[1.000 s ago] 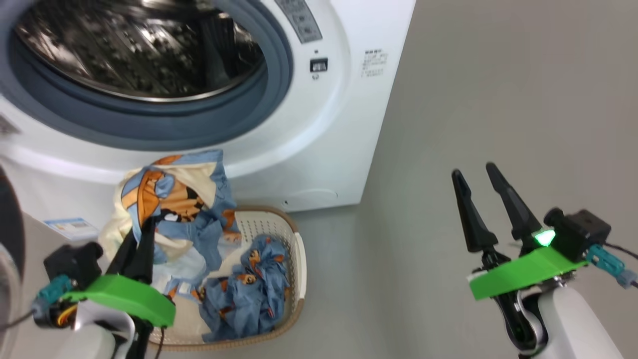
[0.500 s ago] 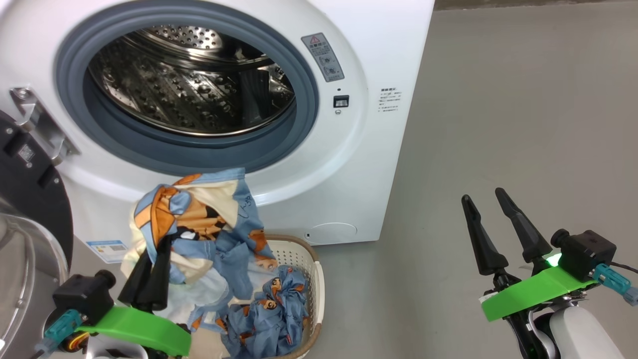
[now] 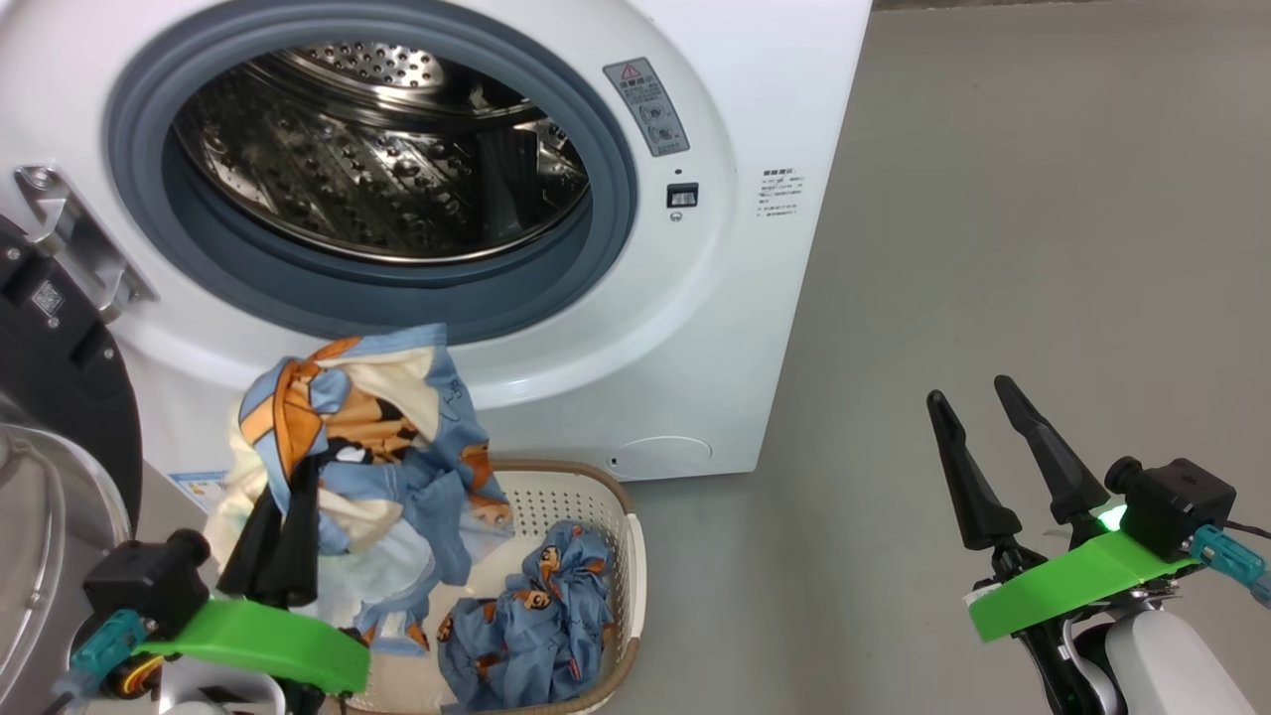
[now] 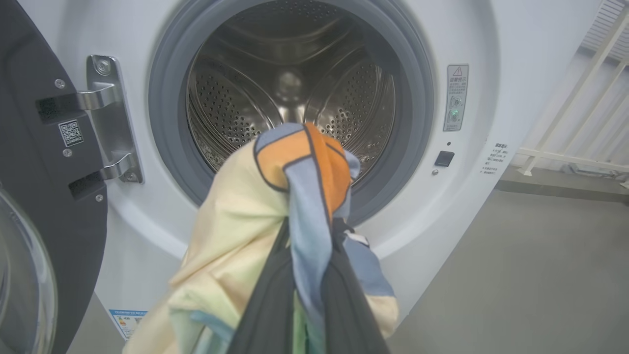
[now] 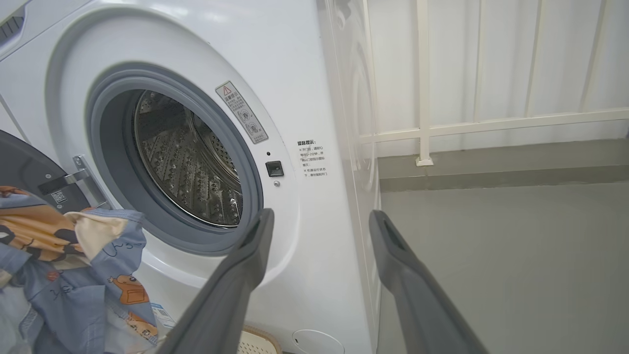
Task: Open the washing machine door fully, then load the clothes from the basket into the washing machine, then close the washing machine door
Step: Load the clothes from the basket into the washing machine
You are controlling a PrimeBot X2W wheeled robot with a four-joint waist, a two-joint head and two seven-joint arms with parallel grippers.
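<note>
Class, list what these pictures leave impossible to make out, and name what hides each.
Left gripper fingertips: head view, wrapped in the held garment.
Basket, left side: head view, behind that garment.
Washing machine door: cut off by the left edge, head and left wrist views.
Printed notice on the washing machine: too small, head view.

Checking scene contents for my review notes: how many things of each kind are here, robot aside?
Washing machine: 1
Washing machine door: 1
Basket: 1
Clothing bundles: 2, one lifted, one in basket
Total: 5
</note>
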